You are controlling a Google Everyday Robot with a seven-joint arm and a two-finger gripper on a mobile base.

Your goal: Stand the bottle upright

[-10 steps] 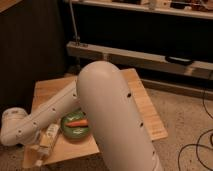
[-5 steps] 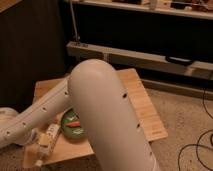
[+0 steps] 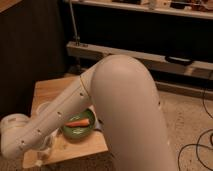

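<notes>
My white arm fills the middle of the camera view, running from its big elbow down to the wrist at the lower left. The gripper hangs below the wrist, over the front left corner of the wooden table. The bottle is hidden; the arm and wrist cover that corner of the table.
A green plate with an orange carrot piece lies on the table just right of the forearm. A pale translucent cup stands behind the forearm. A dark shelf unit runs along the back, and cables lie on the floor at right.
The elbow has swung closer and now covers more of the table. The wrist and gripper have risen slightly over the table's front left corner.
</notes>
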